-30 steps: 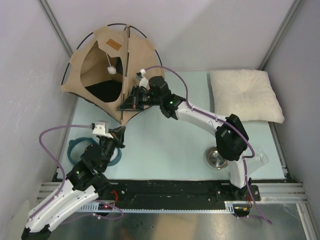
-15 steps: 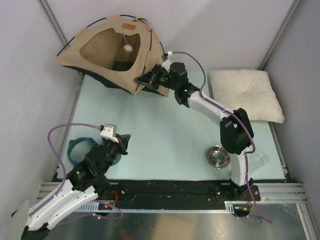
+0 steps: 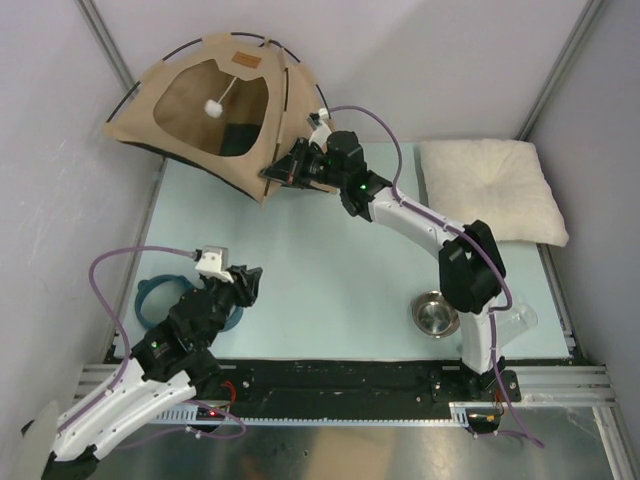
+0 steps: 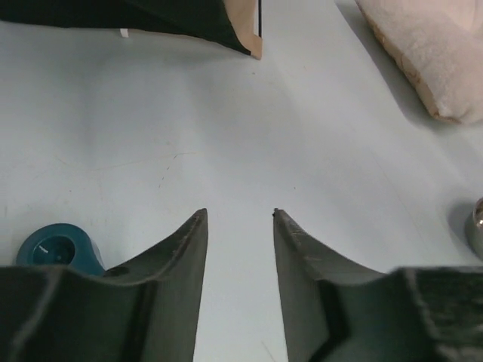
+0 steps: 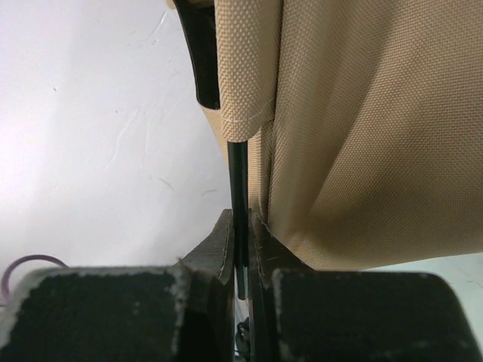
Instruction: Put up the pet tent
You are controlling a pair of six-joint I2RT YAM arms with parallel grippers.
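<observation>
Appears mid-step in standing up the pet tent (image 3: 200, 110) over the far left corner of the table (image 3: 330, 260). Domed out already but tilted, with the opening turned up and toward the near edge, and part of the base hanging past the left edge. Judged not yet set down flat.

Next move probably calls for lowering and squaring the base onto the table, slowly enough not to bend the frame, and letting go only once settled.

Gripped at the tent's near right corner, close to the far edge, by the right gripper (image 3: 283, 172). Clamped almost fully closed there on a thin black pole (image 5: 238, 188), just where it leaves the tan fabric sleeve, with fabric brushing the right-hand finger.

Over the near left part of the table, the left gripper (image 4: 238, 215). Parted a moderate way, nothing between the fingers, well apart from the tent and near a teal ring (image 3: 155, 300).

Inside the opening, hanging free, the white pompom (image 3: 212, 106).
</observation>
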